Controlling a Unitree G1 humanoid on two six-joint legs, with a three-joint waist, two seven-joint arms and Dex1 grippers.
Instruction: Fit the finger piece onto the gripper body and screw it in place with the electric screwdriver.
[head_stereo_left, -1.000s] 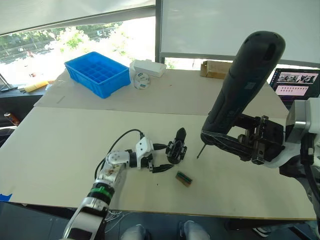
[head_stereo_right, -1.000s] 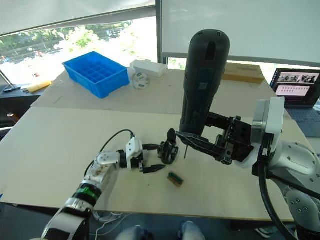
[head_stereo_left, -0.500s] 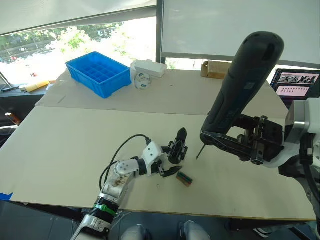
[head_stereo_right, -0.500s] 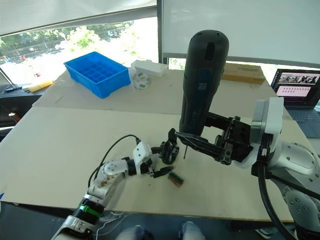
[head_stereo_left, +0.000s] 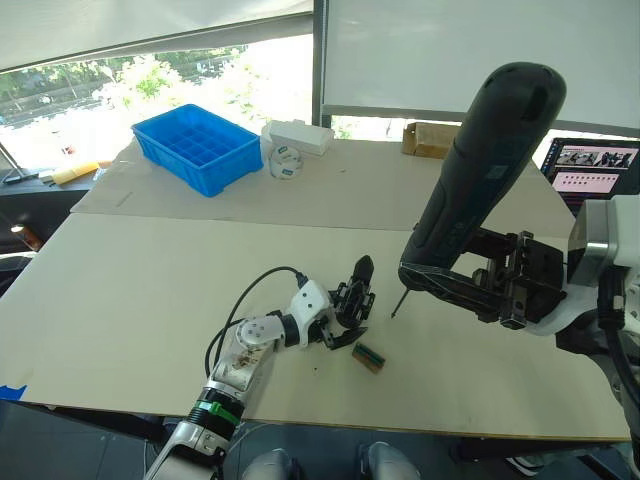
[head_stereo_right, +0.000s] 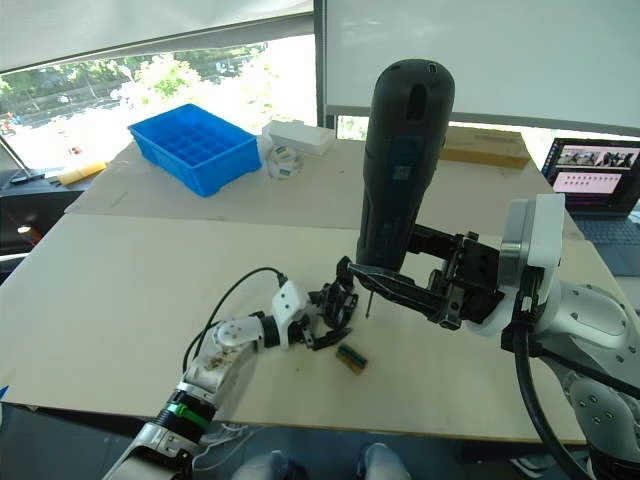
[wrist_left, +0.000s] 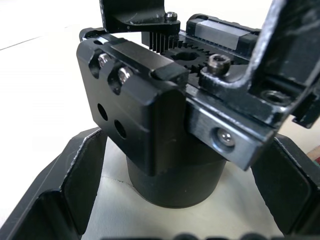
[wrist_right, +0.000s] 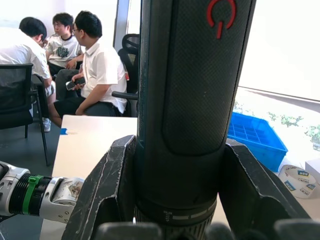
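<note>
Green-brown block (head_stereo_left: 368, 357) beside gripper body (head_stereo_left: 354, 298)

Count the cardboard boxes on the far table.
1: a brown cardboard box lies at the far table's back edge, behind the screwdriver. Others may be hidden behind that tool.

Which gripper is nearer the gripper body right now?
Left. The left gripper has its jaws open on either side of the gripper body. The right gripper holds the electric screwdriver off to the body's right, apart from it.
</note>
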